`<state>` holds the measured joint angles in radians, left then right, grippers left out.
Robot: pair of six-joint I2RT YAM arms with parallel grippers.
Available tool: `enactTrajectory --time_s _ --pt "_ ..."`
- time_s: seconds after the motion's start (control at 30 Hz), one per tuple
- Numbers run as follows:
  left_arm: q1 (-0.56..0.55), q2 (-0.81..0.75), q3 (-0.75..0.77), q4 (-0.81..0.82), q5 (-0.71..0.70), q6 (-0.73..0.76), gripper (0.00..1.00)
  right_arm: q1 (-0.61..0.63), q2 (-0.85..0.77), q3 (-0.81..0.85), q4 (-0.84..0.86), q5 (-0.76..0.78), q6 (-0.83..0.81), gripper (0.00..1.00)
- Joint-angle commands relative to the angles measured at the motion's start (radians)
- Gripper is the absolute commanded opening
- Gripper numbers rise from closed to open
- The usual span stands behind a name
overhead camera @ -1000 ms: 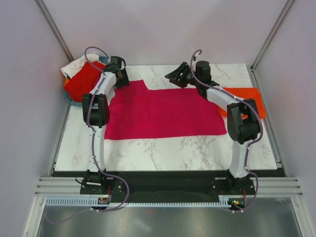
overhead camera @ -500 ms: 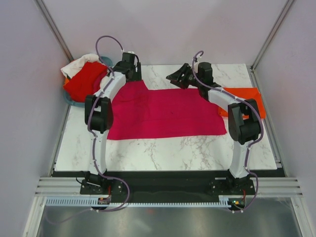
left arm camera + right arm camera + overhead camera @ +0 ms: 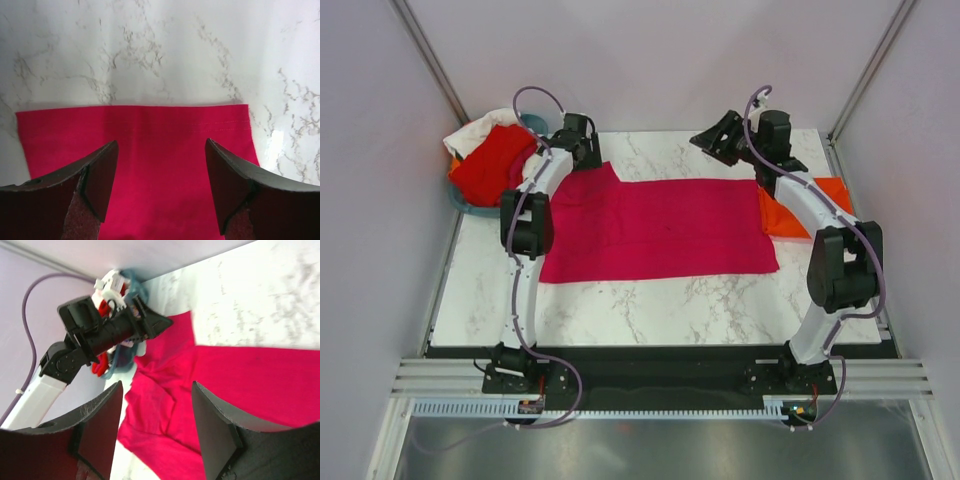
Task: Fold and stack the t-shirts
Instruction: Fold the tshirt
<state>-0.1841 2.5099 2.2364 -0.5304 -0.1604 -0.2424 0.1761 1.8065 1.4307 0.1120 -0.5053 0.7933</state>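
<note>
A magenta-pink t-shirt (image 3: pixel 655 225) lies spread flat across the middle of the marble table (image 3: pixel 650 310). My left gripper (image 3: pixel 588 150) hovers open over its back-left sleeve (image 3: pixel 135 145), its jaws apart with nothing between them. My right gripper (image 3: pixel 720 132) is open and empty, raised near the table's back edge, beyond the shirt's top edge. In the right wrist view the gripper (image 3: pixel 156 405) looks across the magenta shirt (image 3: pixel 240 380) toward the left arm (image 3: pixel 100 335). A folded orange t-shirt (image 3: pixel 832 195) lies at the right, partly under the right arm.
A teal basket (image 3: pixel 470 208) sits at the back-left corner, holding a red t-shirt (image 3: pixel 490 165) and a white one (image 3: pixel 470 132). Enclosure walls stand close on three sides. Bare marble shows in front of the magenta shirt.
The left gripper moved right onto the shirt's back-left sleeve and opened wide. The right gripper lifted away from the shirt's top edge, moving right and back.
</note>
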Motion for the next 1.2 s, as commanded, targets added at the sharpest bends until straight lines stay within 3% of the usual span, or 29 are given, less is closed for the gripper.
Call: enactTrajectory --time_s 0.0,0.27,0.5,0.53,0.7,0.73,1.0,1.17 --pt "0.012 0.024 0.065 -0.013 0.058 -0.070 0.77 -0.041 -0.047 -0.016 -0.057 0.041 -0.075 0.66" --pt "0.012 0.113 0.147 -0.124 0.042 -0.104 0.71 -0.087 -0.026 -0.016 -0.061 0.039 -0.078 0.65" --pt "0.017 0.132 0.186 -0.166 0.059 -0.109 0.56 -0.141 0.065 0.112 -0.280 0.166 -0.221 0.67" --pt "0.017 0.136 0.190 -0.168 0.070 -0.109 0.49 -0.148 0.073 0.129 -0.294 0.194 -0.232 0.67" --pt "0.023 0.153 0.220 -0.171 0.087 -0.098 0.36 -0.156 0.106 0.145 -0.331 0.235 -0.264 0.67" --pt "0.025 0.153 0.218 -0.169 0.091 -0.098 0.31 -0.158 0.112 0.152 -0.337 0.246 -0.273 0.67" --pt "0.049 0.118 0.140 -0.091 0.235 -0.089 0.18 -0.152 0.240 0.249 -0.457 0.430 -0.361 0.71" --pt "0.089 0.083 0.040 0.021 0.349 -0.123 0.13 -0.129 0.347 0.344 -0.502 0.553 -0.405 0.65"
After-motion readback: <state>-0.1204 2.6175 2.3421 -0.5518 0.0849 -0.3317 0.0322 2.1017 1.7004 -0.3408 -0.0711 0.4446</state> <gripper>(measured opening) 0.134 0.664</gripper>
